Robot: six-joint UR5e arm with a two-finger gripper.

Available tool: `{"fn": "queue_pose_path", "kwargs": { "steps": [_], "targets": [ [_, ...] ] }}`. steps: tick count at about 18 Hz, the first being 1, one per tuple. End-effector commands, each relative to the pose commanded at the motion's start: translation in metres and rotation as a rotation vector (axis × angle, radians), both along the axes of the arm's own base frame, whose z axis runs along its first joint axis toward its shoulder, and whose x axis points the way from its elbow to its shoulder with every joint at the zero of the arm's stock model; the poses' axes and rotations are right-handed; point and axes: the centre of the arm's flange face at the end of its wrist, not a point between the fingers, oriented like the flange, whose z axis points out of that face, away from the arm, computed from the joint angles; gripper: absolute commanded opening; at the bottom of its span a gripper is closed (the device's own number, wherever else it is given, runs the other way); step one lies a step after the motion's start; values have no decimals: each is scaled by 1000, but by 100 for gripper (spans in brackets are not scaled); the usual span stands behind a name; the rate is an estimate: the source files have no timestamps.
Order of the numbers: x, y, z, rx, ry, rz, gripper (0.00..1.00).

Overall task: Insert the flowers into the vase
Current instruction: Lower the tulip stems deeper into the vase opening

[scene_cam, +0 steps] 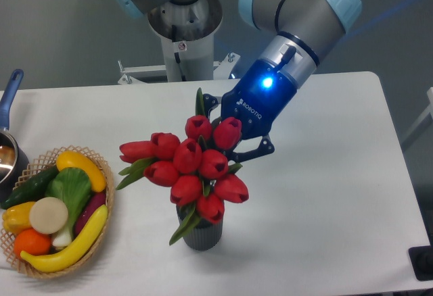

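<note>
The red tulips point(195, 163) are up over the dark grey ribbed vase point(201, 234) near the table's front middle. Their stems are hidden behind the buds, and the buds and a few green leaves spread above and to the left. My gripper point(229, 146) reaches in from the upper right, right behind the buds, with its blue light on. One black finger link point(256, 149) shows to the right of the bunch and another shows by the top leaf. The fingertips are hidden behind the buds, so I cannot tell whether they hold the bunch.
A wicker basket point(103, 227) of toy fruit and vegetables sits at the front left. A blue-handled pot point(8, 149) is at the left edge. The arm's base point(183, 26) stands behind the table's far edge. A dark object point(423, 263) is at the front right corner.
</note>
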Motion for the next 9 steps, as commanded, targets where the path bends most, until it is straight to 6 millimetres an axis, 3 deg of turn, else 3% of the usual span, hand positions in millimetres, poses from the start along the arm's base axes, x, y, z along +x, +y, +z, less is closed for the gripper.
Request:
{"fn": "queue_pose_path", "kwargs": {
  "steps": [9],
  "targets": [
    [-1, 10, -11, 10, 17, -12, 12]
  ]
}}
